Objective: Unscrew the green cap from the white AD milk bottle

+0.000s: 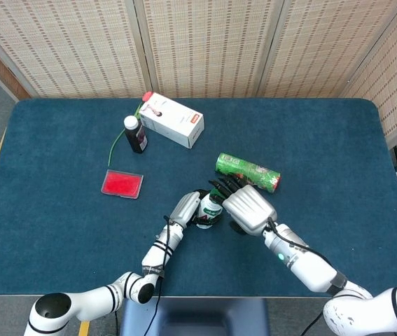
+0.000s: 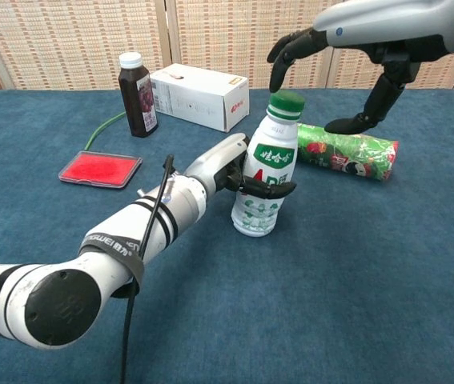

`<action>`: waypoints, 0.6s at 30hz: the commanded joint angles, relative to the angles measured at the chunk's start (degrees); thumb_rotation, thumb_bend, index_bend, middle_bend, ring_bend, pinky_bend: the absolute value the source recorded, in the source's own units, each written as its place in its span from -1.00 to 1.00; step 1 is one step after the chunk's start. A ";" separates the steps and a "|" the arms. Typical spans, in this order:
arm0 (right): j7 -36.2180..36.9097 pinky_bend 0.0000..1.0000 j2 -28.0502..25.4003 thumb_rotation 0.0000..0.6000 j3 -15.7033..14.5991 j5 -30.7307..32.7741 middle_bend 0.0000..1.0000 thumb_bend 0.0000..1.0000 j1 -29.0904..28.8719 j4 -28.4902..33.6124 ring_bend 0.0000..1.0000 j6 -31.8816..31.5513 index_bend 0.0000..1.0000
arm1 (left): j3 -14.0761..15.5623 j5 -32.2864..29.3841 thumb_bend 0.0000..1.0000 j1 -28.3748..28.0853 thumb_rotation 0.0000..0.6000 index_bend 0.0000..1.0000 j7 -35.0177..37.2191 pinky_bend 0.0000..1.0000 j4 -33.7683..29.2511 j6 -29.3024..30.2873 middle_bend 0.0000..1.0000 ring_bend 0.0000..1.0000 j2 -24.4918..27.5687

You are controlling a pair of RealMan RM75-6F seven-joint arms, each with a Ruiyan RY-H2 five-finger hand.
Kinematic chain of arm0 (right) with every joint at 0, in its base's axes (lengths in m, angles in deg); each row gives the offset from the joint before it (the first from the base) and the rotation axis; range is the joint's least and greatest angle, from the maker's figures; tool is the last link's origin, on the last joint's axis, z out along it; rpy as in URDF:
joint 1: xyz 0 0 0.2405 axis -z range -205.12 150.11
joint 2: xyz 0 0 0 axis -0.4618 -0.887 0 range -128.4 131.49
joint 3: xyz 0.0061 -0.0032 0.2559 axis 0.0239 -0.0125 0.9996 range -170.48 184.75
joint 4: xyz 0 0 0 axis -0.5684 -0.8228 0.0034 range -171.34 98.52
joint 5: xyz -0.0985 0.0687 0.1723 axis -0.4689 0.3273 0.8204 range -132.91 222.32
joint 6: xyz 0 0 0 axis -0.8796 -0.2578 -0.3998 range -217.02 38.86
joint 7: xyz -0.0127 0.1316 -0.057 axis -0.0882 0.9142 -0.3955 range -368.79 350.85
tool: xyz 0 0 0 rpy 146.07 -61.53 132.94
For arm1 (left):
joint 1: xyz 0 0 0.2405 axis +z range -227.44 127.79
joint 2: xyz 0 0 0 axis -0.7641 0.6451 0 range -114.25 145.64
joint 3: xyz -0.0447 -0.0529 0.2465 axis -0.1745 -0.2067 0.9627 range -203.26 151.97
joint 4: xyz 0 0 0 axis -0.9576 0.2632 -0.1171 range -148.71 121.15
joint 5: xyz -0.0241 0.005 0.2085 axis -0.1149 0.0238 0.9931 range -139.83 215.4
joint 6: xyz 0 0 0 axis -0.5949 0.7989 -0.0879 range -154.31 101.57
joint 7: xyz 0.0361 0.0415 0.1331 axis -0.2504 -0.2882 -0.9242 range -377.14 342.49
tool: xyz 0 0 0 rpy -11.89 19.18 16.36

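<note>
The white AD milk bottle (image 2: 264, 180) stands near the middle of the blue table, its green cap (image 2: 285, 102) on top. My left hand (image 2: 231, 168) grips the bottle's body from the left. My right hand (image 2: 347, 44) hovers just above the cap with fingers spread; the fingertips (image 2: 275, 82) hang left of the cap, the thumb to its right, neither touching it. In the head view my right hand (image 1: 246, 208) covers the cap and the top of the bottle (image 1: 209, 210), with my left hand (image 1: 187, 208) beside it.
A green printed tube (image 2: 347, 156) lies just right of the bottle, under my right hand. A dark juice bottle (image 2: 137, 92), a white carton (image 2: 198, 96), a thin green cable (image 2: 106, 126) and a red flat tray (image 2: 100, 170) sit at the back left.
</note>
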 commanded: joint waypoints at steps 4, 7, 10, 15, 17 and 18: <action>0.47 -1.00 1.40 1.00 0.63 -0.95 -1.00 -0.43 1.33 -2.13 -1.00 -2.33 -0.64 | 0.20 0.20 0.51 0.25 1.00 0.63 -0.30 -0.57 -0.81 0.46 0.76 -0.08 0.37; -0.06 -1.00 2.44 1.00 1.37 0.09 -1.00 -0.44 1.04 -3.36 -1.00 -2.78 -0.62 | 0.25 0.02 0.51 0.42 1.00 0.63 -0.71 -0.57 -1.24 0.54 0.76 -0.08 0.49; -1.58 -1.00 3.44 1.00 1.71 1.78 -1.00 -0.45 0.27 -4.23 -1.00 -2.77 -0.56 | 0.28 -0.11 0.51 0.45 1.00 0.63 -1.18 -0.57 -1.49 0.61 0.76 -0.08 0.48; -3.86 -1.00 5.73 1.00 2.24 3.98 -1.00 -0.45 -0.70 -5.12 -1.00 -3.67 -0.37 | 0.28 -0.36 0.51 0.32 1.00 0.63 -1.95 -0.58 -1.77 0.47 0.76 -0.08 0.32; -4.82 -1.00 6.26 1.00 2.43 4.89 -1.00 -0.45 -1.17 -5.24 -1.00 -3.92 -0.34 | 0.27 -0.50 0.51 0.27 1.00 0.63 -2.21 -0.58 -1.81 0.33 0.76 -0.08 0.23; -5.21 -1.00 6.44 1.00 2.50 5.30 -1.00 -0.45 -1.34 -5.23 -1.00 -4.08 -0.34 | 0.25 -0.54 0.51 0.24 1.00 0.63 -2.31 -0.58 -1.81 0.30 0.76 -0.08 0.20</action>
